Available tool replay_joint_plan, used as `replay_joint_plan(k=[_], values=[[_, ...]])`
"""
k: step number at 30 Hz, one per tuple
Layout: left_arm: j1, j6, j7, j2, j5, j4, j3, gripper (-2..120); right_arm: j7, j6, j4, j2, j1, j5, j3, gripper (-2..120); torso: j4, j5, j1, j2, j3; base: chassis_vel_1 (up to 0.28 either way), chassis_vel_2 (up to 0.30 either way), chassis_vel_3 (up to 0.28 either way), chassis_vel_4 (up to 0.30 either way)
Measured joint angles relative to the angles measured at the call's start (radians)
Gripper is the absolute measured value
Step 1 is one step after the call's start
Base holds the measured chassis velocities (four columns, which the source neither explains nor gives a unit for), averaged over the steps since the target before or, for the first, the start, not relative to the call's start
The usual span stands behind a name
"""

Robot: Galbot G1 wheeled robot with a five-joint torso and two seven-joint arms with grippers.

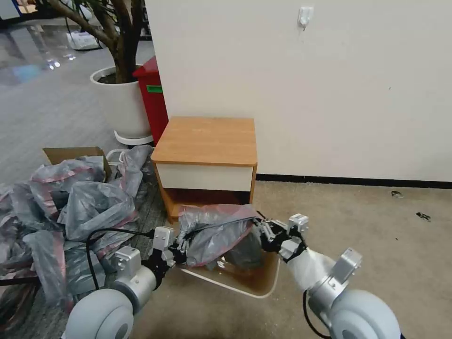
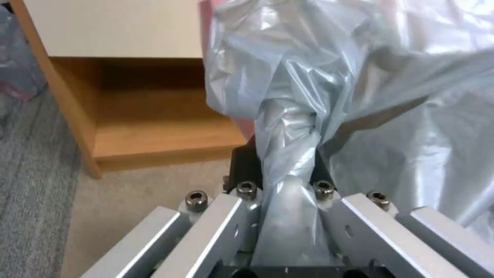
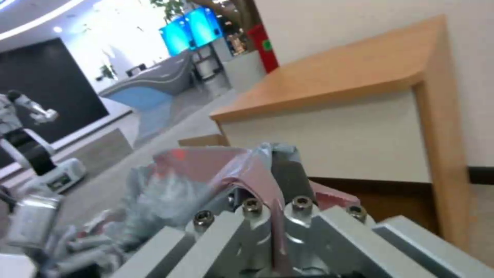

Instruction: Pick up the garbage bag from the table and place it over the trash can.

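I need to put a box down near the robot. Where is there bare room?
The nightstand top is bare. So is the floor right of it, along the wall. Crowded: the heap of bags on the left, and the wastebasket, where both hands stretch the garbage bag.

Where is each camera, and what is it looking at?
Head view: high on the robot, looking down at both arms stretching the garbage bag over the trash can, before the table.
Left wrist view: on the left arm, facing its left tool pinching the bag.
Right wrist view: on the right arm, facing its right tool pinching the pink rim.
Shared: all three show bag and table.
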Motion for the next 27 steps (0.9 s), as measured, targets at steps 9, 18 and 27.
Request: replay_joint_plan(k=[9, 18, 27], values=[[0.007, -0.002, 0.000, 0.001, -0.031, -0.016, -0.033, 4, 0.002, 0.012, -0.003, -0.069, -0.047, -0.003, 0.053, 0, 0.0000, 0.0000, 0.000, 0.000, 0.000, 0.000, 0.000, 0.000, 0.000], [0.028, -0.004, 0.000, 0.001, -0.029, -0.040, -0.031, 4, -0.003, 0.017, -0.013, -0.190, -0.062, -0.029, 0.088, 28, 0.0000, -0.0001, 0.000, 0.000, 0.000, 0.000, 0.000, 0.000, 0.000], [0.047, -0.007, 0.004, 0.005, -0.027, -0.059, -0.039, 4, 0.014, -0.012, -0.021, -0.284, -0.055, 0.009, 0.120, 57, 0.0000, -0.0001, 0.000, 0.000, 0.000, 0.000, 0.000, 0.000, 0.000]])
